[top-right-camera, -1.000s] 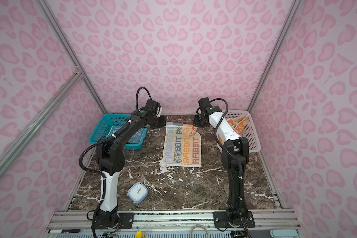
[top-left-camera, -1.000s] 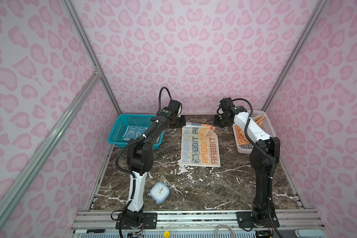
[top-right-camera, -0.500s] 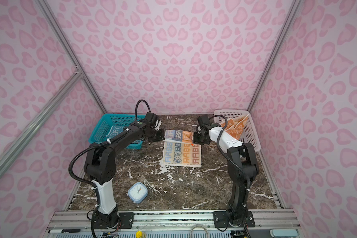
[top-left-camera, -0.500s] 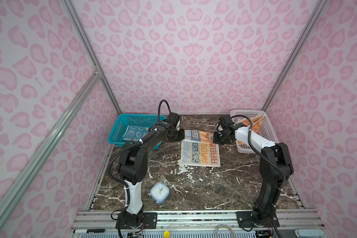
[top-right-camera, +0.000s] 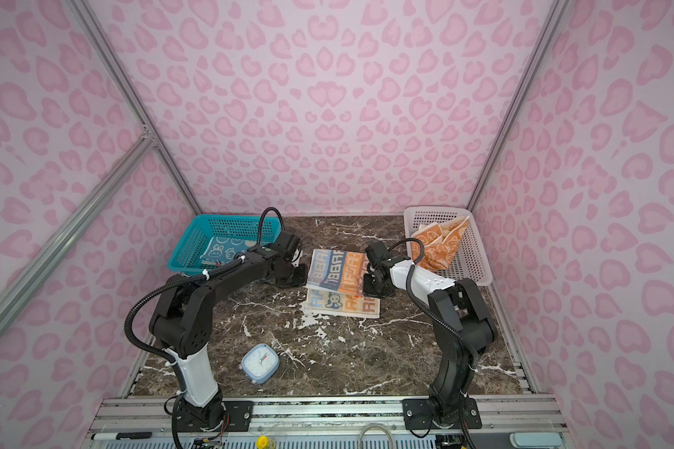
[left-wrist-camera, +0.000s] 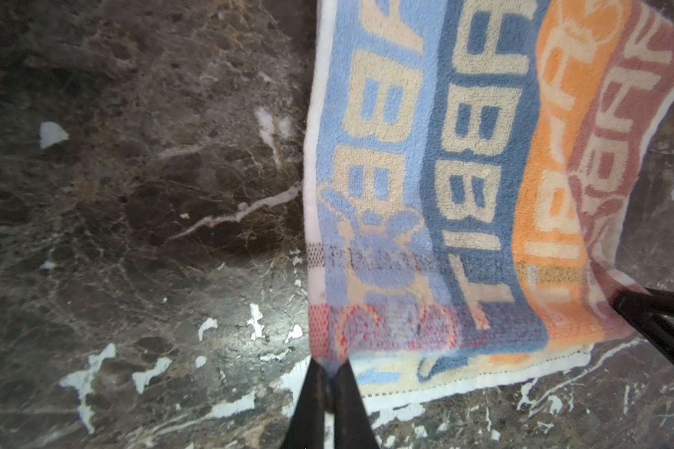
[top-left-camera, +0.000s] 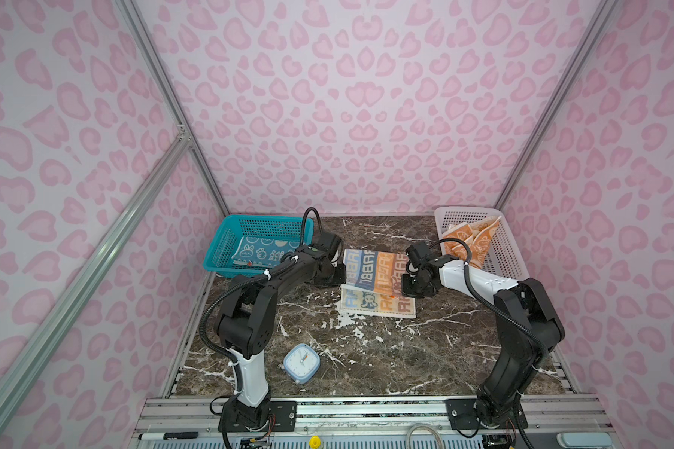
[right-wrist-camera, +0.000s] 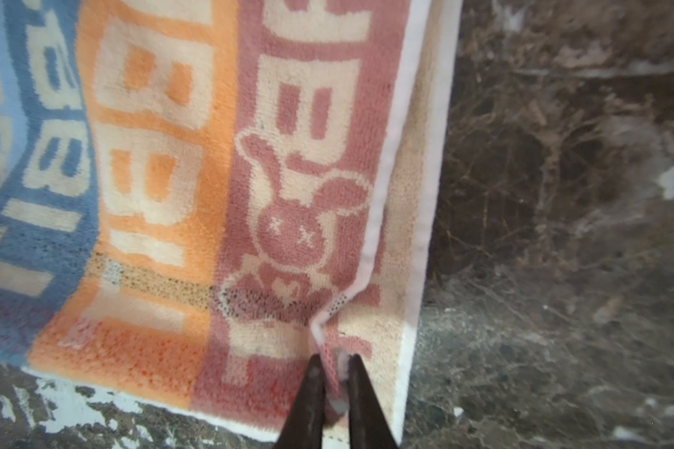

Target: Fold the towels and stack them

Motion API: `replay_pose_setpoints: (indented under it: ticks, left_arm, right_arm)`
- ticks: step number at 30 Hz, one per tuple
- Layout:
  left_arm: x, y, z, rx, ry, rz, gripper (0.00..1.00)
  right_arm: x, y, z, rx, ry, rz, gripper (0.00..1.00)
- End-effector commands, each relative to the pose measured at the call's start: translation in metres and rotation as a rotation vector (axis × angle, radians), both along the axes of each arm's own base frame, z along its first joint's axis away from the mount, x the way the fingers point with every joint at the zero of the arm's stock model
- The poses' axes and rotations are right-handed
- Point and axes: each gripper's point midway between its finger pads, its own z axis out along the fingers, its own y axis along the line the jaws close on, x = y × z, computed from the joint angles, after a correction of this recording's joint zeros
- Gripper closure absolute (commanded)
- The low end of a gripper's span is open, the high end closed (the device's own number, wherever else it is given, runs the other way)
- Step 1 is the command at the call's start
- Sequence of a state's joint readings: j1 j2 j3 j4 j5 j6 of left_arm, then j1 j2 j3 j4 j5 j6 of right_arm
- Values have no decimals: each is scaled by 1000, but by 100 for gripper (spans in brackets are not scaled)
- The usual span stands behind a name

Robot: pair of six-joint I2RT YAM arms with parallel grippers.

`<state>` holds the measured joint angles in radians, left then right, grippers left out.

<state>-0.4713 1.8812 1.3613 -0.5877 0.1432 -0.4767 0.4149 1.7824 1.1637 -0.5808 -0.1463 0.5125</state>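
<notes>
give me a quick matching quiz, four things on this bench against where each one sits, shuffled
1 striped RABBIT towel
2 blue rabbit towel
3 orange towel
4 alarm clock

A in the white basket
B near the front edge of the marble table
C in the teal basket
D folded over, mid table

Pairs: 1-D, 2-C, 3-A, 4-B
</notes>
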Motion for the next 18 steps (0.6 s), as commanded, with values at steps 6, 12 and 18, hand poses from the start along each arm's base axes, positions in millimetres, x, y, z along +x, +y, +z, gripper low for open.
replay_pose_setpoints:
  ticks: [6, 12, 18]
  left_arm:
    - [-6, -4, -1, 37, -15, -22, 97]
    - [-10, -9, -3, 32, -5, -33, 97]
    - [-9, -9, -1, 34, -9, -38, 97]
  right_arm:
    - [-8, -11, -1, -40, 3, -39, 74]
    - [-13, 3, -1, 68, 10, -59, 61]
    - [-14, 9, -6, 114, 4, -57, 58]
